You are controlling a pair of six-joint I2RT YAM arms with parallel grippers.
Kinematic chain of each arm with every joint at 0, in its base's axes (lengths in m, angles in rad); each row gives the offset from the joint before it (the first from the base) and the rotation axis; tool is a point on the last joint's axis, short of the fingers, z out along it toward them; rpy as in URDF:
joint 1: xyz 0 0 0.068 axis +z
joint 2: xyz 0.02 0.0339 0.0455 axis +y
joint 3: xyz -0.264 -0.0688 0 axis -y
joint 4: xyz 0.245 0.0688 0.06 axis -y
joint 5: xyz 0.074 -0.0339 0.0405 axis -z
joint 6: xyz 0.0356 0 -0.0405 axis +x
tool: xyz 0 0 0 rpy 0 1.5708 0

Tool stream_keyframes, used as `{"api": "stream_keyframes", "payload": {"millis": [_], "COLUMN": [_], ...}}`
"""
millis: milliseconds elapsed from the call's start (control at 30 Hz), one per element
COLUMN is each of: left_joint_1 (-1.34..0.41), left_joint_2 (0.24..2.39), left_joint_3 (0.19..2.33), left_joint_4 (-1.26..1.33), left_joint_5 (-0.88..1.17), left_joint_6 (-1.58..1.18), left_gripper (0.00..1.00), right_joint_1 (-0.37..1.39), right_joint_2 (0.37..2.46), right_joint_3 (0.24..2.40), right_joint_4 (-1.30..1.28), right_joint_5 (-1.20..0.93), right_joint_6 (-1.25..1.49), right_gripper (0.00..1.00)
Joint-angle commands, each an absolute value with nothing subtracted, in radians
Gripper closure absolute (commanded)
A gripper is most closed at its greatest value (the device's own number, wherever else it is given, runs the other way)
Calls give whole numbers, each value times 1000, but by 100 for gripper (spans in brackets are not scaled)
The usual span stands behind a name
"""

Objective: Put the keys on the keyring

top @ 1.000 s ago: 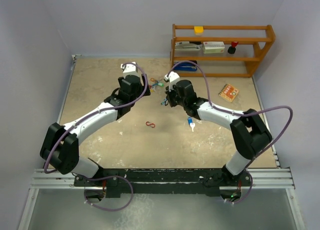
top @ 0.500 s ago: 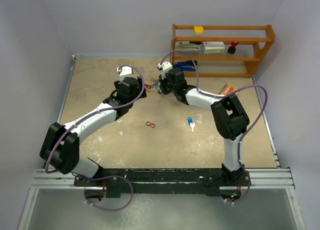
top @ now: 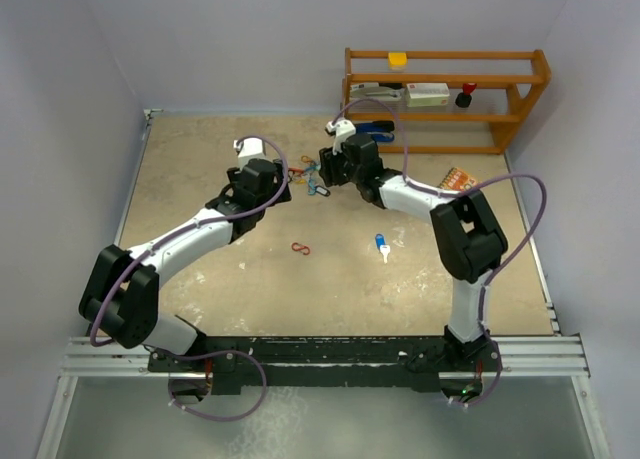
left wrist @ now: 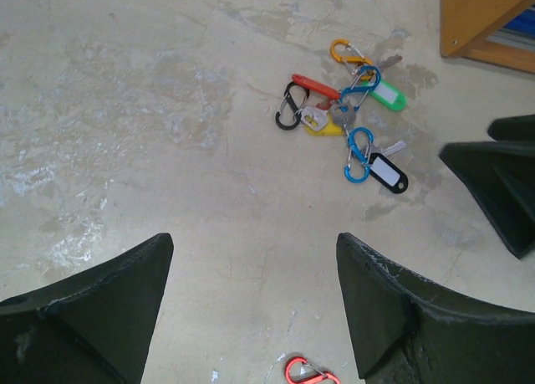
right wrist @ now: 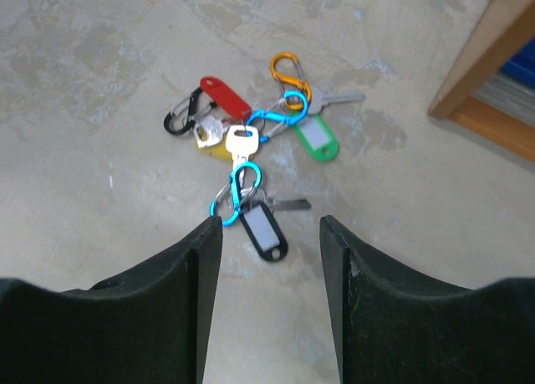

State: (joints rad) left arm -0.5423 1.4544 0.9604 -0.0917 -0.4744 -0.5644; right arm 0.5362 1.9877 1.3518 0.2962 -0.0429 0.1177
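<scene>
Both sets of jaws stand apart with nothing in them. The right gripper (right wrist: 269, 223) hangs low over the key bundle (right wrist: 251, 141) at the far middle of the table (top: 190, 169). The left gripper (left wrist: 255, 243) hovers just left of the bundle, facing it.

The bundle is a loose heap:
- black-tagged key (right wrist: 263, 229) next to a blue carabiner (right wrist: 236, 192), nearest the right fingers
- a second blue carabiner (right wrist: 276, 116) above that
- green-tagged key (right wrist: 316, 140), red tag (right wrist: 224, 95) and yellow tag (right wrist: 211, 147)
- orange carabiner (right wrist: 291, 70) and black carabiner (right wrist: 178, 116) at the edges

I can't tell which keys are actually threaded and which only lie across the clips.

A blue-tagged key (top: 381, 245) lies alone, well apart on the near right. A spare red carabiner (top: 300, 248) lies near centre, also alone.

My guess is the lone blue-tagged key goes next, since it is clearly off any ring. To do it well:
- Pinch it by the plastic tag, flat side between the pads, so the key hole is free.
- Have the other arm pin one blue carabiner by its spine, gate turned toward the incoming key.
- Lift that clip slightly off the table, or the heap will drag along.
- Push the hole against the gate and in, not sideways, because the wire gate is springy and the metal is slick.
- Watch the wooden shelf (top: 445, 84) right behind; there is little room on the far right.
</scene>
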Motion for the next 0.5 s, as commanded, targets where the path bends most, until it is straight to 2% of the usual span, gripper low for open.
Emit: {"api": "stream_keyframes", "payload": {"millis": [0, 167, 300, 467], "left_joint_1": [-535, -536, -555, -611], "left_joint_2": [1429, 1447, 1469, 1472], "left_joint_3": [942, 926, 909, 881], "left_joint_4": [-65, -45, -46, -49], "left_joint_5": [-470, -430, -363, -383], "left_joint_6": [-589, -627, -655, -661], "left_gripper": [24, 24, 24, 25], "right_joint_1": [537, 537, 535, 538], "right_joint_2": [1831, 1701, 1652, 1595], "right_joint_3": [1242, 1104, 1115, 1096], "right_joint_4": [277, 213, 15, -132], "right_joint_5": [-39, 12, 160, 182], "right_joint_6": [134, 189, 318, 374], "right_gripper": [45, 41, 36, 36]}}
